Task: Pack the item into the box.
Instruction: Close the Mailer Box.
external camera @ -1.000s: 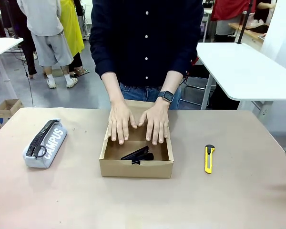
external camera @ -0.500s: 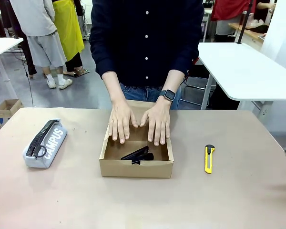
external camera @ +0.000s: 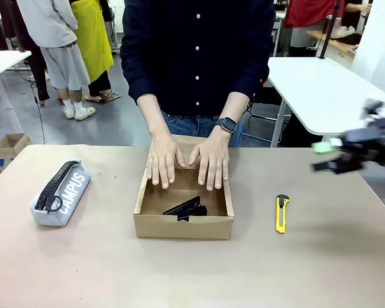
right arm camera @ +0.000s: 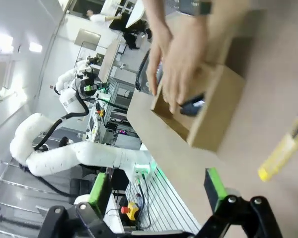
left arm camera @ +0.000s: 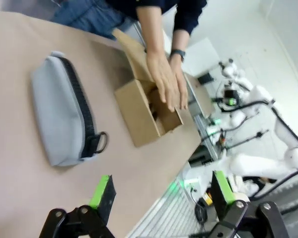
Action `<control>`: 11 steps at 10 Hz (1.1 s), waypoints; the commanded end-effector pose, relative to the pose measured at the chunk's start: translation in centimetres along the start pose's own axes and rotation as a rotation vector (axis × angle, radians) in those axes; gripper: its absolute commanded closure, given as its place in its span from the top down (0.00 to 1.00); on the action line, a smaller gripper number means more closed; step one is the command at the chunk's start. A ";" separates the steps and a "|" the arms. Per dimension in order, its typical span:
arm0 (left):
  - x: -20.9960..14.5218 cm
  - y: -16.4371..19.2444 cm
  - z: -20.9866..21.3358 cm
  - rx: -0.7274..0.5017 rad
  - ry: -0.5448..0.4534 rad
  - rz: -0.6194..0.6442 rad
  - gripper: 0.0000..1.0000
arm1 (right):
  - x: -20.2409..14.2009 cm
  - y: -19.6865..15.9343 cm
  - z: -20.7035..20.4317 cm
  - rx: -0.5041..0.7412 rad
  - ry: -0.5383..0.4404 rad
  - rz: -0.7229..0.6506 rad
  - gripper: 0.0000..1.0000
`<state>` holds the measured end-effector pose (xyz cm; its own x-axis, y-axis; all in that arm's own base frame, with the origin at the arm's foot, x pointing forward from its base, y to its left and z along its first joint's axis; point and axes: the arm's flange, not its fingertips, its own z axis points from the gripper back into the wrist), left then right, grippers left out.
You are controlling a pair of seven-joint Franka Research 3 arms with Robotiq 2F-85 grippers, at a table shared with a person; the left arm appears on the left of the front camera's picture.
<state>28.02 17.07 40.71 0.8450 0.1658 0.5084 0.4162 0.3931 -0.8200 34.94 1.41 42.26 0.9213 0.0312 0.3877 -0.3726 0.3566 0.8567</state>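
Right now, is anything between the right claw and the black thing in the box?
The person's hands cover the box's far half, just beyond the black thing, which lies uncovered. A yellow knife lies on the table between the open right gripper and the box.

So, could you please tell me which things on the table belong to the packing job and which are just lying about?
Job: box; black item, inside the box.
Lying about: pencil case, left of the box; knife, right of it.
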 end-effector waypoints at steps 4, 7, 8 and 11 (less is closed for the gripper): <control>-2.4 -2.1 -11.7 -0.081 0.177 0.111 1.00 | 2.7 0.8 -8.7 0.089 0.028 -0.020 1.00; 2.7 -1.1 -8.8 -0.055 0.169 0.074 1.00 | 1.7 2.0 -10.6 0.029 0.066 -0.009 1.00; 2.7 -1.1 -8.8 -0.055 0.169 0.074 1.00 | 1.7 2.0 -10.6 0.029 0.066 -0.009 1.00; 5.5 -2.2 -16.6 -0.074 0.307 0.137 1.00 | 4.9 0.6 -12.0 0.001 -0.060 -0.112 1.00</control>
<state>34.60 4.97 40.17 0.9342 -0.0540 0.3526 0.3514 0.3088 -0.8838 38.62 11.69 40.52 0.9426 0.0273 0.3327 -0.3213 0.3442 0.8822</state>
